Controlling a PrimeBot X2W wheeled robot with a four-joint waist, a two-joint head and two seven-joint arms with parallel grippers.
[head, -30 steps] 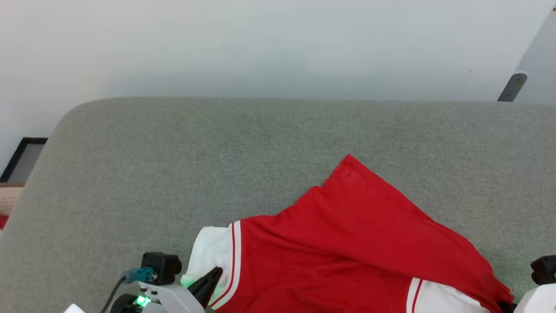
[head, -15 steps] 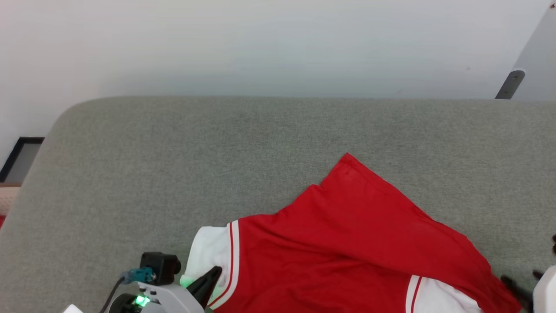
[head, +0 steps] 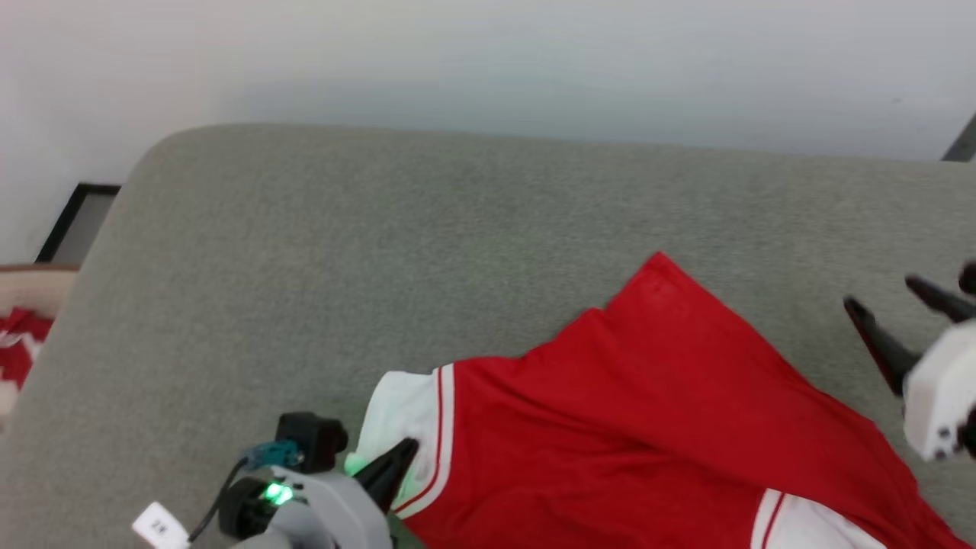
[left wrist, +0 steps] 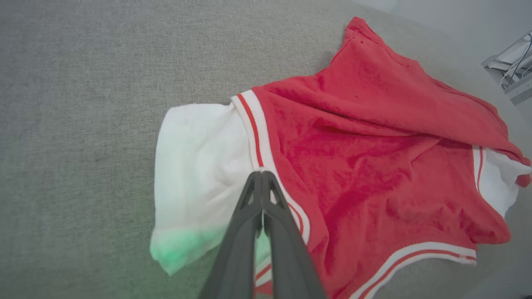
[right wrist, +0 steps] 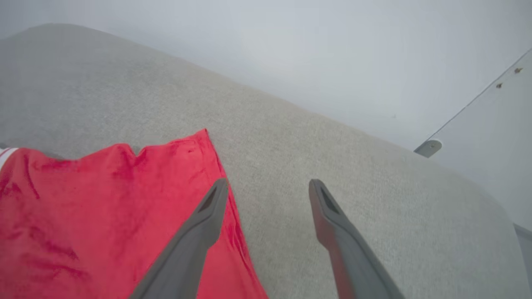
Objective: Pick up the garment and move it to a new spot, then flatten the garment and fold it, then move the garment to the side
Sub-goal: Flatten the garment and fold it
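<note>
The garment is a red shirt with white sleeves and red-white trim, lying rumpled on a grey fabric surface. Its lettering is hidden. My left gripper is at the lower left, shut on the garment where the white sleeve meets the striped trim; in the left wrist view the closed fingertips sit right on that seam of the garment. My right gripper hovers open at the right edge, apart from the cloth. The right wrist view shows the open right gripper over the garment's red hem edge.
The grey surface ends at a rounded far edge against a pale wall. A dark frame and a red-white item lie beyond the left edge. A metal bracket sits past the far right edge.
The camera has shifted, moving the whole scene right and up. My right gripper has opened, let go of the garment's right side and risen away from it. The left gripper keeps its hold.
</note>
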